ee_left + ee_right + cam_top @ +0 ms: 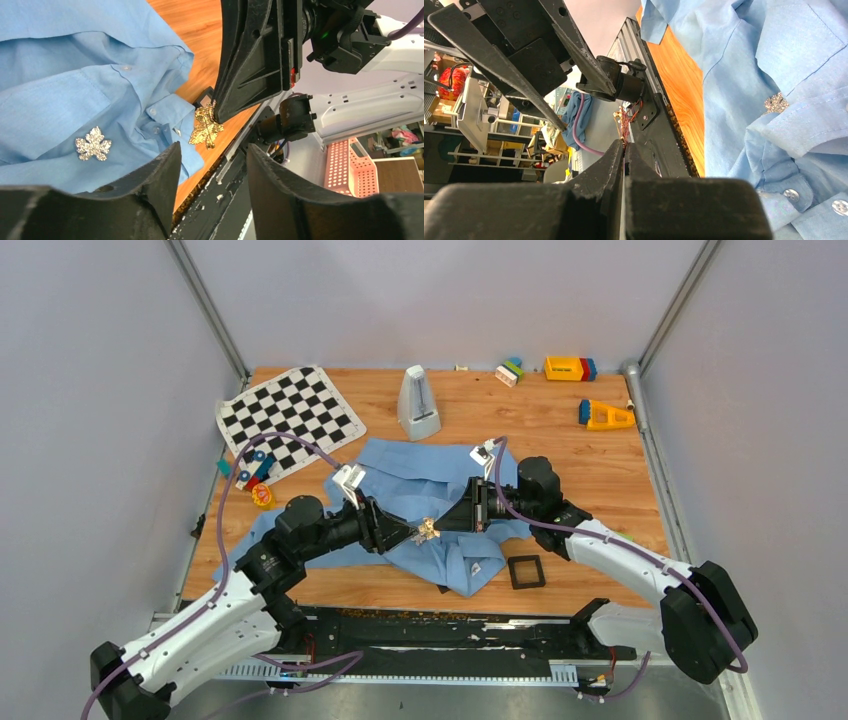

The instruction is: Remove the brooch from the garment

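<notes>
A blue shirt (420, 475) lies crumpled on the wooden table. My right gripper (441, 526) is shut on a gold leaf brooch (428, 530) and holds it well above the shirt. In the left wrist view the gold brooch (205, 129) hangs from the right gripper's fingertips (220, 112), clear of the shirt (60, 75). In the right wrist view it shows edge-on (621, 125) at my shut gripper (624, 146). My left gripper (404, 533) is open and empty, facing the brooch a little apart from it (214, 170). A silver leaf brooch (93, 145) stays pinned on the shirt (776, 103).
A chessboard mat (290, 415) lies at the back left and a grey metronome (418, 405) behind the shirt. A black square frame (526, 571) lies right of the shirt. Toy blocks (570, 368), an orange wedge (607, 416) and small toys (255, 472) lie around.
</notes>
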Robot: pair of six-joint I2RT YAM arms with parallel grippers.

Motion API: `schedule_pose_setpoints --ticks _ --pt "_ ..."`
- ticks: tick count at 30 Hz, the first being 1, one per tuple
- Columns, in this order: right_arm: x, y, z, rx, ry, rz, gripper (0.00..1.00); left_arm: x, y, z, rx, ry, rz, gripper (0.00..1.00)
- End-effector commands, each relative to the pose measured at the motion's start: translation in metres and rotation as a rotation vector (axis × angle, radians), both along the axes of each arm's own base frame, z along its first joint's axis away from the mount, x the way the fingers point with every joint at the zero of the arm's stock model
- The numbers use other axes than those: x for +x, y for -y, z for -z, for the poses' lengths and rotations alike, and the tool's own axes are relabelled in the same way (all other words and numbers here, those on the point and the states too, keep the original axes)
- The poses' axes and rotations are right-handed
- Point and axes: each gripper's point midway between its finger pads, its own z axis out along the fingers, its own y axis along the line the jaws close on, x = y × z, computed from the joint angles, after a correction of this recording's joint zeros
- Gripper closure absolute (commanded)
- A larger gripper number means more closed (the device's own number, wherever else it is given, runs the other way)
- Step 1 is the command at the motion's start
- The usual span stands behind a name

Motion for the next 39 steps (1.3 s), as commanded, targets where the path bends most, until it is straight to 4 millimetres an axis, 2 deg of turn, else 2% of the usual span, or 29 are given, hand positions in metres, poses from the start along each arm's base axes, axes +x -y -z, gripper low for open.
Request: schedule_pose_setpoints --ticks 1,11,19,27,28,29,31,35,37,39 --pt "-0.001 -0.005 -0.023 0.061 0.060 -0.031 1.00 0.001 0.003 -0.001 -0.018 0.013 0.009 0.44" --pt "-0.010 -0.005 -0.029 0.107 0.045 -0.082 1.00 0.003 0.016 -0.004 -0.053 -0.001 0.047 0.53" --pt "-0.011 -0.005 -0.032 0.115 0.044 -0.090 1.00 0.002 0.015 -0.007 -0.056 0.004 0.050 0.78" --pt "-0.013 -0.006 -0.033 0.133 0.027 -0.105 1.00 0.001 0.017 -0.005 -0.058 0.006 0.064 0.76" --pt "-0.013 -0.007 -0.034 0.136 0.026 -0.107 1.00 0.001 0.017 -0.006 -0.060 0.008 0.067 0.78" --pt "-0.013 -0.007 -0.034 0.137 0.023 -0.107 1.00 0.001 0.018 -0.006 -0.061 0.009 0.070 0.87" --pt "-0.012 -0.007 -0.033 0.133 0.021 -0.100 1.00 0.000 0.017 -0.006 -0.063 0.012 0.071 0.98" --pt "-0.010 -0.005 -0.028 0.112 0.023 -0.071 1.00 0.000 0.015 -0.004 -0.056 0.011 0.060 1.00" --pt "-0.010 -0.004 -0.027 0.105 0.022 -0.065 0.94 -0.001 0.015 -0.003 -0.059 0.007 0.066 1.00" --pt "-0.011 -0.004 -0.026 0.104 0.024 -0.068 0.79 -0.002 0.017 -0.002 -0.066 0.005 0.077 1.00"
